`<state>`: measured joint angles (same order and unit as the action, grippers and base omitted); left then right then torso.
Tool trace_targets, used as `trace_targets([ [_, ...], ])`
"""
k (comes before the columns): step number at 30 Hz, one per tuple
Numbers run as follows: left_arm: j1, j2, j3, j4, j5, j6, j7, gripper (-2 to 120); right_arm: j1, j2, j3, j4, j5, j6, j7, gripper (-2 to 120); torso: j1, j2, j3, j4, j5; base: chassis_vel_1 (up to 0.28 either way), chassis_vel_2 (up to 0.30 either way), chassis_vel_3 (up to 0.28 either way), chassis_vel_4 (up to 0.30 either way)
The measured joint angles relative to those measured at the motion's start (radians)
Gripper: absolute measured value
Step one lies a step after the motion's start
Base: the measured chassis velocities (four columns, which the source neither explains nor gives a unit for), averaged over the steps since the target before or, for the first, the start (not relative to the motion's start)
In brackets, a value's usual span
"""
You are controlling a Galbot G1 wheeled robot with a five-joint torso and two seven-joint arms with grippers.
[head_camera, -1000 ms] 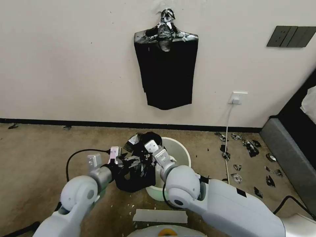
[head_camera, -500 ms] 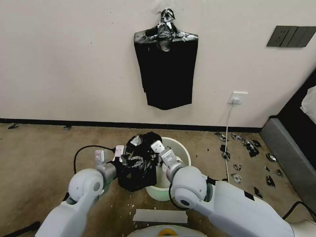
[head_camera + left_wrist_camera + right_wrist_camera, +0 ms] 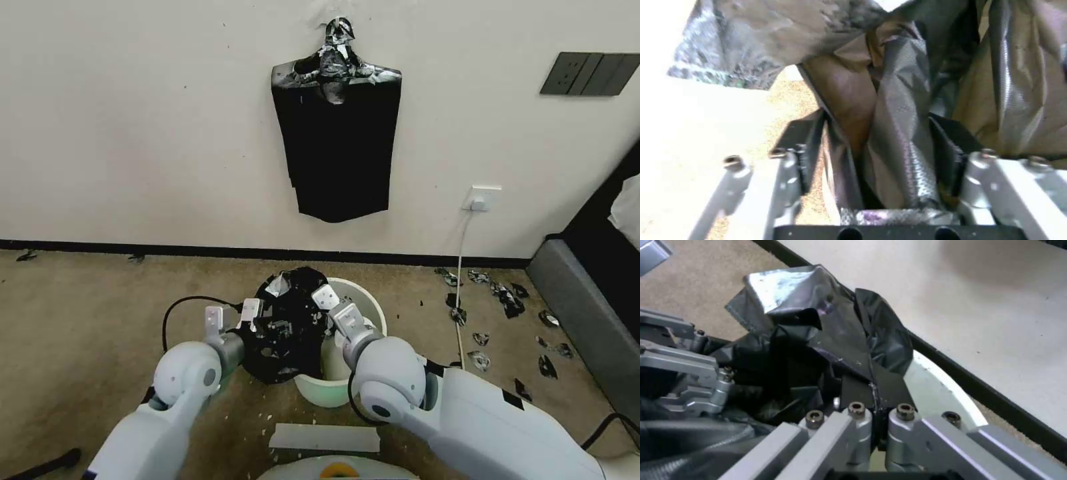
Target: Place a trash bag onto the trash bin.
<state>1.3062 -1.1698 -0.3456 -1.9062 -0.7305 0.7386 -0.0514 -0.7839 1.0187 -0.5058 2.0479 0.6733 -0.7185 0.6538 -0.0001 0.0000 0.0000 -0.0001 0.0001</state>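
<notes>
The cream-white trash bin (image 3: 363, 309) stands on the carpet in front of me. A crinkled black trash bag (image 3: 288, 330) hangs bunched over the bin's left rim, between my two grippers. My left gripper (image 3: 268, 328) reaches into the bag from the left. In the left wrist view its fingers (image 3: 805, 156) stand apart, open, with folds of the trash bag (image 3: 902, 100) running between them. My right gripper (image 3: 312, 308) is over the bin's far-left rim. In the right wrist view the right gripper (image 3: 876, 400) is shut on an edge of the trash bag (image 3: 818, 326), above the bin's rim (image 3: 942, 393).
A flat bunch of black bags (image 3: 340, 140) hangs on the wall behind the bin. Black plastic scraps (image 3: 507, 300) litter the carpet to the right, by a white cable (image 3: 459, 287). Grey furniture (image 3: 587, 313) stands far right. A white sheet (image 3: 325, 437) lies at my base.
Both arms have moved slightly to the right with the bag, which was already over the bin's left rim.
</notes>
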Motion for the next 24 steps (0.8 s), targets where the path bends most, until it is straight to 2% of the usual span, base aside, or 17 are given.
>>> trace_targets([
  [1,0.002,-0.003,-0.001,0.000,0.008,0.000,0.000,45,-0.001,0.000,0.001,0.000,-0.001,0.000,-0.001,0,0.000,0.000,0.000,0.0001,0.0000,0.000,0.000,0.000,0.000],
  [5,0.005,-0.010,-0.003,0.000,0.021,-0.002,-0.003,36,-0.004,0.000,0.001,0.000,-0.002,0.000,-0.001,0,0.000,0.000,0.000,0.0001,0.0001,0.000,0.000,0.000,0.000],
  [6,0.006,-0.014,-0.003,0.000,0.026,-0.002,-0.006,30,-0.005,0.000,0.001,0.000,-0.003,0.000,-0.002,0,0.000,0.000,0.000,0.0001,0.0001,0.000,0.000,0.000,0.000],
  [7,0.007,-0.017,-0.004,0.000,0.030,-0.002,-0.011,28,-0.006,0.000,0.002,0.000,-0.003,0.000,-0.002,0,0.000,0.000,0.000,0.0001,0.0001,0.000,0.000,0.000,0.000],
  [8,0.007,-0.022,-0.006,0.000,0.036,-0.003,-0.017,20,-0.006,0.000,0.002,0.000,-0.004,0.000,-0.002,0,0.000,0.000,0.000,0.0001,0.0001,0.000,0.000,0.000,0.000],
  [9,0.007,-0.022,-0.006,0.000,0.036,-0.003,-0.017,20,-0.006,0.000,0.002,0.000,-0.004,0.000,-0.002,0,0.000,0.000,0.000,0.0001,0.0001,0.000,0.000,0.000,0.000],
  [12,0.015,-0.029,-0.009,-0.010,0.056,-0.005,-0.028,6,-0.004,0.004,0.002,-0.001,-0.005,0.002,-0.005,0,0.000,0.000,0.000,0.0000,-0.0001,0.000,0.000,0.000,0.000],
  [21,0.066,-0.047,-0.030,-0.053,0.099,-0.043,-0.031,5,0.014,0.028,-0.001,-0.032,-0.039,0.021,-0.027,0,0.000,0.000,0.000,0.0000,-0.0001,0.000,0.000,0.000,0.000],
  [24,0.106,-0.055,-0.057,-0.082,0.115,-0.077,-0.031,5,0.031,0.028,0.003,-0.044,-0.041,0.022,-0.032,0,0.000,0.000,0.000,0.0001,-0.0001,0.000,0.000,0.000,0.000],
])
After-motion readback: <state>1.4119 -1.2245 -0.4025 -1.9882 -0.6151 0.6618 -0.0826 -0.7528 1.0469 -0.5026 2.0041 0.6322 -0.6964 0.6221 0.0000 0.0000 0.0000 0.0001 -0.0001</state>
